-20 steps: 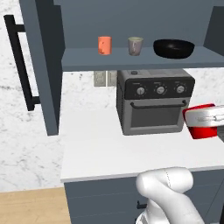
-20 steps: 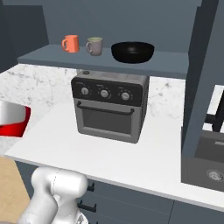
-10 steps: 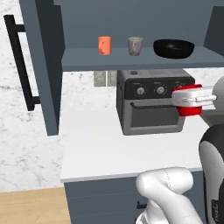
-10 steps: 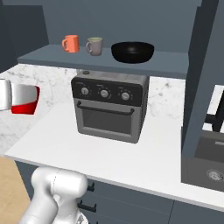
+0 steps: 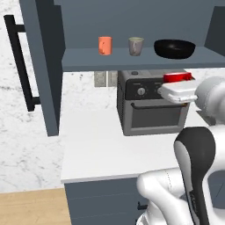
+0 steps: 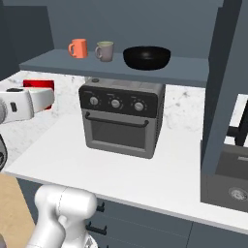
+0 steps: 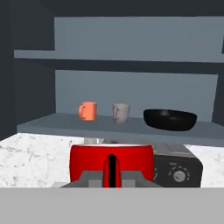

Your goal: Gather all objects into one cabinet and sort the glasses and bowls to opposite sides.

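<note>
**Red cup in the grip, facing the open cabinet**

Your gripper (image 7: 111, 181) is closed tight on the red cup (image 7: 112, 162); in the hand view the cup sits right in front of the fingers, its handle turned toward the camera. In the left base view you see the same cup (image 5: 177, 78) poking up behind the white hand, level with the upper part of the toaster oven (image 5: 151, 104) and below the shelf edge. In the right base view the cup (image 6: 38, 87) is at the far left, held above the white counter (image 6: 160, 172) and well apart from the oven.

Look past the cup and you face the cabinet (image 7: 131, 85), its door (image 5: 41, 66) swung open to the left with the black bar handle (image 5: 19, 61) on it. On the lower shelf (image 5: 132, 58) stand, left to right, the orange cup (image 5: 105, 45), the grey-beige cup (image 5: 136, 46) just beside it, and the black bowl (image 5: 174, 48) further right, apart from both cups. All three are upright. The oven stands on the counter directly beneath that shelf.
</note>
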Motion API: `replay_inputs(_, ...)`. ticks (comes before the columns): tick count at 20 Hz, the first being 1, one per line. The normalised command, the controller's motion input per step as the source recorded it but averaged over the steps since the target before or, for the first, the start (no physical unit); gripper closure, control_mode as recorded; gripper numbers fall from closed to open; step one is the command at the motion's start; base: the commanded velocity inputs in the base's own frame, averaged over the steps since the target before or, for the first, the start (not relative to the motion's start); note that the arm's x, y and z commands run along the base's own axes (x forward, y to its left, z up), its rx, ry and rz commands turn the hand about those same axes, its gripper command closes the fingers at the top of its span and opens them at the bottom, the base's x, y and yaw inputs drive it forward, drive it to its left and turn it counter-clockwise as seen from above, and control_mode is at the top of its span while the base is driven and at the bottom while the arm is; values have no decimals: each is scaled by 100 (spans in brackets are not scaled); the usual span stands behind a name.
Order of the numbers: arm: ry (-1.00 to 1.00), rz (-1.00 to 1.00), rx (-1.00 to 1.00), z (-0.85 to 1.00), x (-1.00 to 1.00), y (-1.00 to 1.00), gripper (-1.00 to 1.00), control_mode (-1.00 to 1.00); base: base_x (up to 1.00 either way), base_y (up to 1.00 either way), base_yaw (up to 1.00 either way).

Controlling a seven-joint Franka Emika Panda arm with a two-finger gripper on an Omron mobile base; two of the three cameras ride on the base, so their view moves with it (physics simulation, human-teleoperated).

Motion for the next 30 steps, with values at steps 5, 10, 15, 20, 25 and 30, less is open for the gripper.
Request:
replay_inputs(5, -21, 0, 0, 22, 21, 0, 100, -100, 0, 0, 0)
replay_inputs(10, -9, 0, 1, 55, 0, 4, 100, -100, 0, 0, 0)
replay_inputs(15, -1, 0, 2, 35, 8, 4, 100, -100, 0, 0, 0)
replay_inputs(20, 13, 0, 5, 1, 13, 0, 100, -100, 0, 0, 0)
replay_inputs(25, 2, 1, 1, -3, 35, 0, 100, -100, 0, 0, 0)
replay_inputs(30, 0, 2, 0, -3, 47, 0, 100, -100, 0, 0, 0)
